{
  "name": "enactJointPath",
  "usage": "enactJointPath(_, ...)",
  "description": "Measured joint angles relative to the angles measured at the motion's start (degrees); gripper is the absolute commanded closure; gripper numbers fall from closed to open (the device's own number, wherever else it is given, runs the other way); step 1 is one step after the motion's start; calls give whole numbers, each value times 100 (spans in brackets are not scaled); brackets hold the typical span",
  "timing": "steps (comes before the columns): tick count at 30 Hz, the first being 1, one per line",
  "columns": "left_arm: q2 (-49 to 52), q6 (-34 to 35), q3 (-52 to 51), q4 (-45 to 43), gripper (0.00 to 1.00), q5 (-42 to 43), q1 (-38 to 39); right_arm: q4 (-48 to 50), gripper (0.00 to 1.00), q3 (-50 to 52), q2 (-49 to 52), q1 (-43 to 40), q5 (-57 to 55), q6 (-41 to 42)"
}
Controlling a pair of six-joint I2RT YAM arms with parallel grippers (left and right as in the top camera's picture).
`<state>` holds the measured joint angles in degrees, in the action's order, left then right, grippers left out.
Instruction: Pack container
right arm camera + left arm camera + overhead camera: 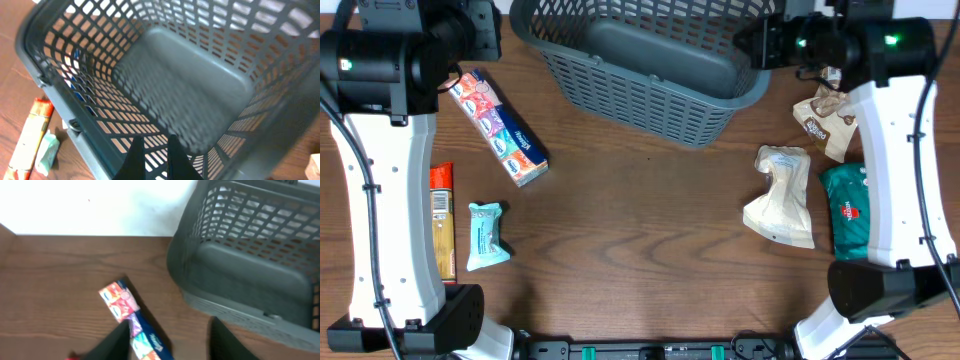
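- Packing hasn't really started: the basket (650, 110) sits at the top middle of the overhead frame, and both the overhead and right wrist views show it empty.
- The right gripper (154, 141) is at the basket's right-hand rim. Its fingers are nearly together with the lattice wall running in between, so it looks clenched on the rim. I'd guess it's steadying or shifting the basket.
- The left gripper (169, 324) is spread wide with nothing in it, hanging over the tissue pack (500, 125) at the upper left of the overhead frame.
- In the left wrist view the pack lies diagonally, closer to the frame-left finger than the other one, so it's not centred.
- Everything else is waiting on the table:
  - lower left: an orange pack (441, 220) and a blue pack (487, 235)
  - right side: a white bag (782, 195), a green pack (847, 210) and a brown pack (825, 115)
- Next move, as I read it:
  - move the left gripper right to the basket's left-hand rim
  - turn it so the fingers close across the rim
  - drop down and grab it
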<state>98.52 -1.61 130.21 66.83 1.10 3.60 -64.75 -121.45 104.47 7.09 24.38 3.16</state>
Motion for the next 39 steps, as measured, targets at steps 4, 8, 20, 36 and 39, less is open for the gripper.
enactJointPath(4, 2, 24, 0, -59, 94, 2, 35, -72, 99, 0, 114, 116, -122, -72)
enactJointPath(8, 22, -33, 0, -262, 95, -2, 179, -76, 99, 0, 129, 151, -260, -87)
enactJointPath(20, 568, -424, 0, -435, 94, 2, 752, -745, 99, -2, 127, 186, -492, -306)
enactJointPath(36, 1084, -745, 2, -542, 94, 0, 778, -1032, 99, -273, 68, 286, -590, -514)
enactJointPath(39, 1316, -750, 0, -601, 94, 0, 813, -1377, 99, -573, -109, 315, -629, -516)
